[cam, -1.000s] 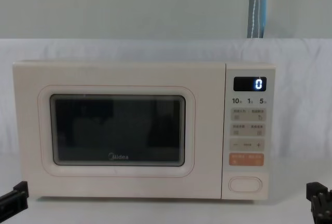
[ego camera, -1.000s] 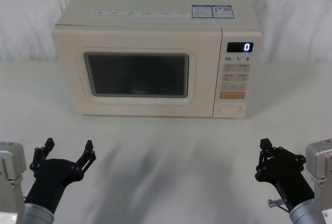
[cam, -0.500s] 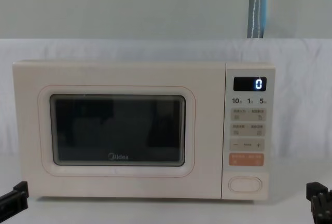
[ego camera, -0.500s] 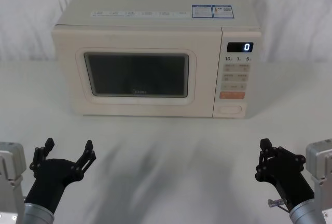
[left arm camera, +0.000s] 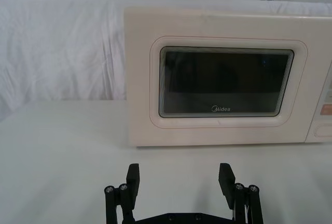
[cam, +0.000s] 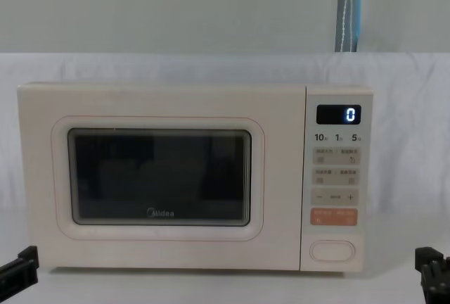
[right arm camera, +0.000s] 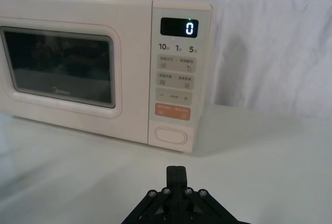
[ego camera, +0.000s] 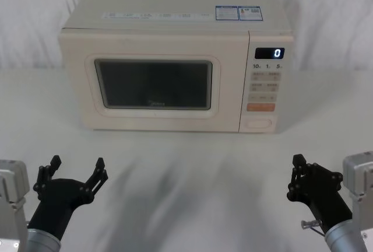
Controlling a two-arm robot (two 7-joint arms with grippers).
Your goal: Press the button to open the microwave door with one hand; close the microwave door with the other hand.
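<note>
Microwave [ego camera: 175,53] on white table [ego camera: 186,158], white drape [ego camera: 326,13] behind.

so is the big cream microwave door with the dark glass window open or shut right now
Shut. The cream microwave door sits flush with the control panel, with no gap along its edge.
</note>
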